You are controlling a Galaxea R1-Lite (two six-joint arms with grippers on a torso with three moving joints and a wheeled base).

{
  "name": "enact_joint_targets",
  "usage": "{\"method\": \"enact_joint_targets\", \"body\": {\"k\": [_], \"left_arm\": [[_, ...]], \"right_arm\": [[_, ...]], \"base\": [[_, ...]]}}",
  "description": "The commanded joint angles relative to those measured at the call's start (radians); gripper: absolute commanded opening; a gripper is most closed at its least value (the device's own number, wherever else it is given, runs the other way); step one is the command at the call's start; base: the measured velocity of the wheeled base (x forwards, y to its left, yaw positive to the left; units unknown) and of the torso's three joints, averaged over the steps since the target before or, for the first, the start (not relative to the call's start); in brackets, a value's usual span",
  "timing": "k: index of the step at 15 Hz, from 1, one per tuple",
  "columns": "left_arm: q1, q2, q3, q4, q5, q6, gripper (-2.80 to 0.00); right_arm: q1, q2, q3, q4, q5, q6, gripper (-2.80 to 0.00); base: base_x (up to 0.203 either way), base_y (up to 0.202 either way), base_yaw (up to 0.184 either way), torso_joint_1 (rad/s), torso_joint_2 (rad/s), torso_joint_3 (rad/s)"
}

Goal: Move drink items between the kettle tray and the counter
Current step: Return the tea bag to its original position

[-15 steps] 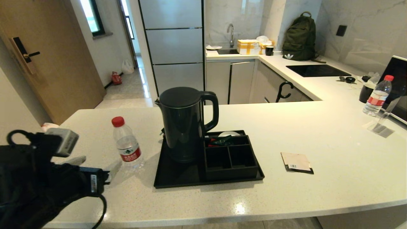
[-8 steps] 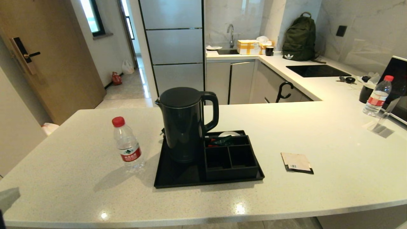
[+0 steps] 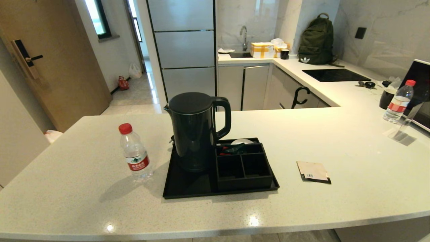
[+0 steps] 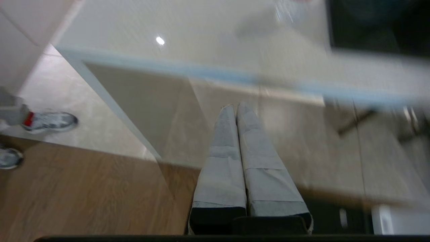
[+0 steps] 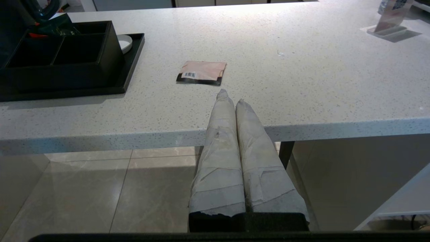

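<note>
Standing left of the kettle tray (image 3: 188, 188) on the surface (image 3: 336, 201), the water bottle (image 3: 134, 154) is upright; the sachet (image 3: 313, 171) lies flat right of it. Both hands, left hand (image 4: 236, 109) and right hand (image 5: 231, 97), are held in front of the surface's near edge, fingers pressed together, empty.

desk (image 3: 336, 141): showing pale beige stone, finely speckled all over
water bottle (image 3: 135, 155): wearing a red cap over clear plastic, with a red-and-white label
sachet (image 5: 202, 72): showing flat beige paper, a black edge and a barcode, just beyond the right pincer (image 5: 231, 97)
kettle tray (image 3: 188, 188): showing plain black
kettle (image 3: 195, 131): showing glossy black
compartment box (image 3: 243, 168): showing black, with red and green packets (image 3: 231, 149) in one far cell
left pincer (image 4: 235, 109): wearing pale grey wrapping on its fingers, black at the base
right pincer: wearing off-white, creased wrapping, black at the base
</note>
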Motion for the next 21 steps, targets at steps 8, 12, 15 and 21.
{"method": "enact_joint_targets", "body": {"k": [8, 12, 15, 21], "left_arm": [[0.003, -0.235, 0.562, -0.770, -0.124, -0.039, -2.80], [0.003, -0.234, 0.897, -1.255, -0.130, 0.097, -2.80], [0.003, -0.234, 0.893, -1.057, -0.152, 0.141, -2.80], [0.003, -0.234, 0.895, -1.059, -0.160, 0.139, -2.80]], "right_arm": [[0.000, 0.001, 0.000, 0.000, 0.000, 0.000, -2.80], [0.000, 0.001, -0.001, 0.000, 0.000, 0.000, -2.80], [0.000, 0.001, 0.000, 0.000, 0.000, 0.000, -2.80], [0.000, 0.001, 0.000, 0.000, 0.000, 0.000, -2.80]], "base": [[0.000, 0.000, 0.000, 0.000, 0.00, 0.000], [0.000, 0.000, 0.000, 0.000, 0.00, 0.000], [0.000, 0.000, 0.000, 0.000, 0.00, 0.000], [0.000, 0.000, 0.000, 0.000, 0.00, 0.000]]}}
